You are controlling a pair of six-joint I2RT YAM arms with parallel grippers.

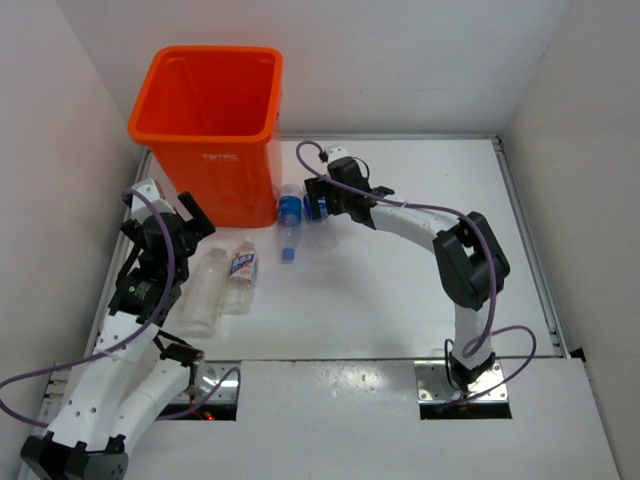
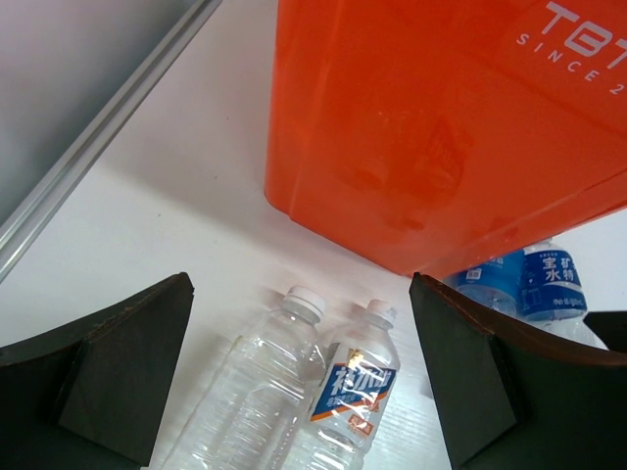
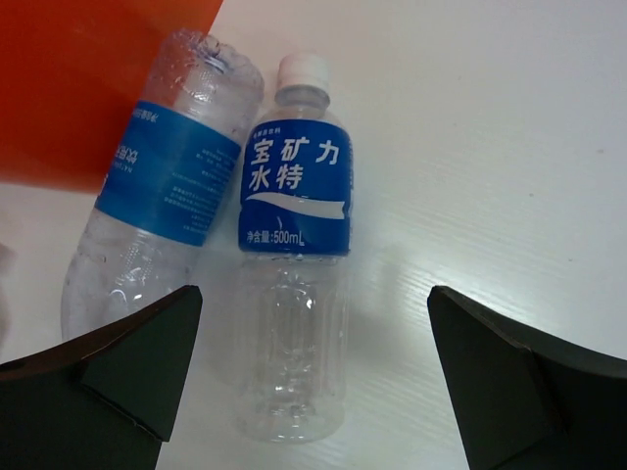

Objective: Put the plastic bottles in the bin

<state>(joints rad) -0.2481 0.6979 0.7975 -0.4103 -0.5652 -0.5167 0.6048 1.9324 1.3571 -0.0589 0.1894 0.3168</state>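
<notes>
The orange bin (image 1: pixel 210 125) stands upright at the back left; its lettered side fills the upper right of the left wrist view (image 2: pixel 441 127). A plain clear bottle (image 1: pixel 205 290) and a white-labelled bottle (image 1: pixel 241 272) lie side by side in front of it. My left gripper (image 1: pixel 178 222) is open and empty above them; both show between its fingers (image 2: pixel 250 392) (image 2: pixel 353 397). Two blue-labelled bottles lie by the bin's right corner. My right gripper (image 1: pixel 318 205) is open over them. The white-capped one (image 3: pixel 294 245) lies between its fingers (image 3: pixel 118 362). The other (image 3: pixel 162 186) lies against the bin.
White walls close in on the left, back and right. A metal rail (image 2: pixel 98 147) runs along the table's left edge. The arm bases and cables (image 1: pixel 470 380) sit at the near edge.
</notes>
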